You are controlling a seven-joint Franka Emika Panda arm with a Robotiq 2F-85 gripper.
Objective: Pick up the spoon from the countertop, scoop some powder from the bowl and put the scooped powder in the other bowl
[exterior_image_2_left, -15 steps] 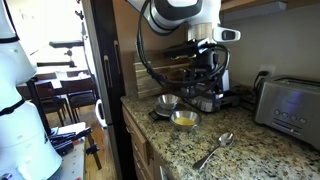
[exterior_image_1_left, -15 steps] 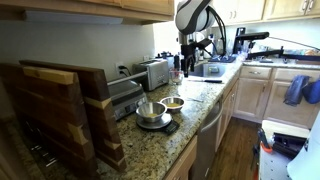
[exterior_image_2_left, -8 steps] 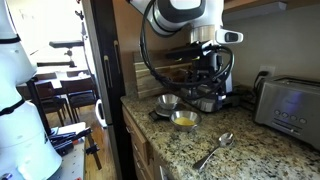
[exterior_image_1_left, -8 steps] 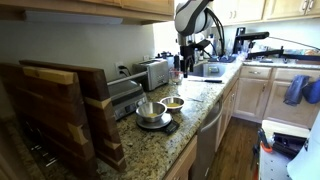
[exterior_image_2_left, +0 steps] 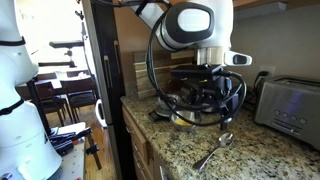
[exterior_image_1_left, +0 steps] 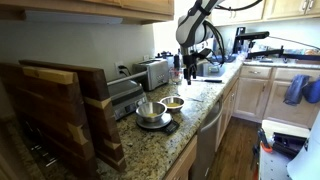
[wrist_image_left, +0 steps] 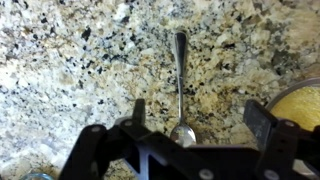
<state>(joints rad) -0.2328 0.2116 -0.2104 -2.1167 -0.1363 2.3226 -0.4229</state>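
Directly above the spoon (wrist_image_left: 180, 75) hangs the gripper (wrist_image_left: 197, 110), jaws spread wide either side of it, likely lined up for a grasp. Spoon lies flat on granite countertop (wrist_image_left: 60, 60), untouched. Powder bowl (wrist_image_left: 300, 105) just beside spoon.

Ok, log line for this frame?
phase: pre-grasp | fingers: open, above spoon | spoon: flat on countertop, ungrasped | powder: in bowl, not yet scooped
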